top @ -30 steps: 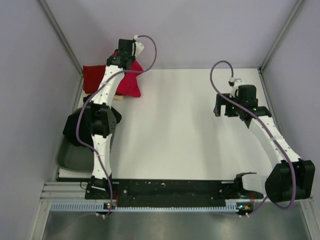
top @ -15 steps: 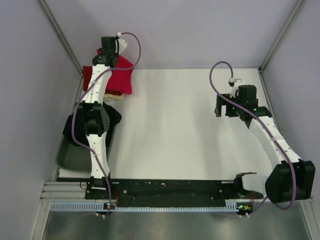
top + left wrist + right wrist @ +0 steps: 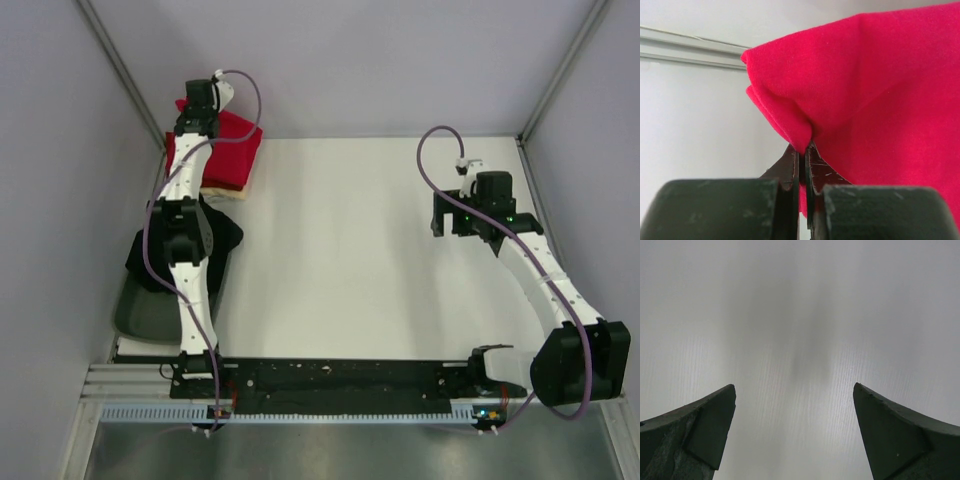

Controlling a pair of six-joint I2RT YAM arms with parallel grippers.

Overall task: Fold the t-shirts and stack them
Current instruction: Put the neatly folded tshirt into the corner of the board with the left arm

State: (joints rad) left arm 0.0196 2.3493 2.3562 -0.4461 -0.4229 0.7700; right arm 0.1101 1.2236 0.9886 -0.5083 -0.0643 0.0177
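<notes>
- Overhead, the left arm is stretched into the far left corner of the white tabletop (image 3: pixel 350 270). The left fingers (image 3: pixel 198 100) sit over the red t-shirt (image 3: pixel 235 150), but the grip is too small to read from up here.
- The left wrist view settles it: two dark, scuffed fingers are clenched flat together on a doubled edge of that red t-shirt. The soft, fine-knit cloth bunches at the tips and drapes off to the right.
- Only the overhead view shows a cream-coloured strip (image 3: pixel 222 190) peeking out beneath the red at its near edge.
- The right fingers (image 3: pixel 448 214) hang over the right side, well apart from the shirts.
- The right wrist view shows them spread wide and holding nothing, with faintly ribbed white tabletop below.
- A dark grey-green tub (image 3: pixel 140 315) sits on the tabletop's near left corner, partly hidden by the left arm.
</notes>
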